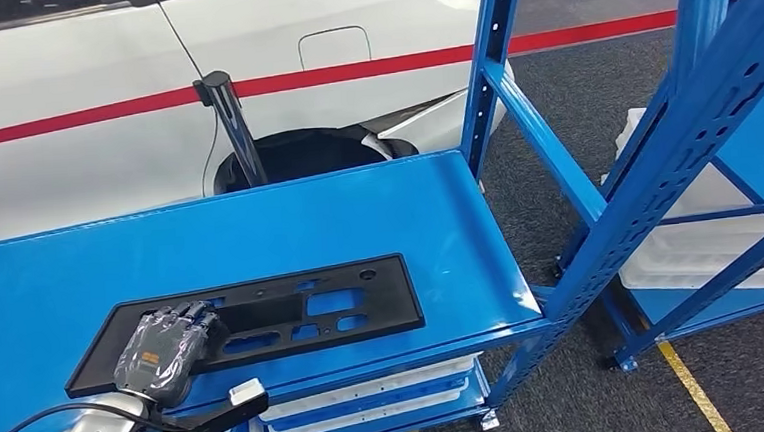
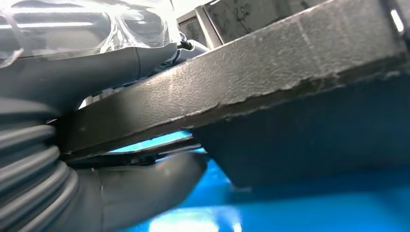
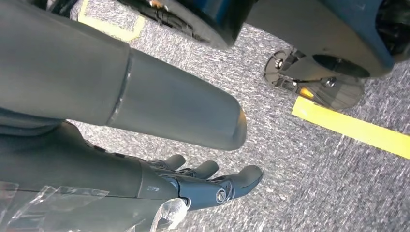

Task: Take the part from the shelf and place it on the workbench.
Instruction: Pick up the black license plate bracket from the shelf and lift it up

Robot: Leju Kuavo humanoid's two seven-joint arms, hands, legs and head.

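The part point(image 1: 293, 307) is a flat black panel with several cut-outs, lying on the blue shelf surface point(image 1: 258, 214) near its front edge. My left hand point(image 1: 166, 349), wrapped in clear plastic, lies over the panel's left end. In the left wrist view the panel's rough black edge point(image 2: 241, 82) runs between the fingers on one face and the thick grey thumb point(image 2: 145, 193) on the other, so the hand grips it. My right hand point(image 3: 193, 183) hangs over grey carpet with its fingers apart and nothing in it.
Blue uprights point(image 1: 489, 59) and a slanted brace point(image 1: 674, 148) frame the shelf on the right. White trays point(image 1: 369, 397) sit on the level below, and more point(image 1: 700, 237) in the neighbouring rack. A white car point(image 1: 247, 44) stands behind. Yellow tape point(image 1: 694, 387) marks the floor.
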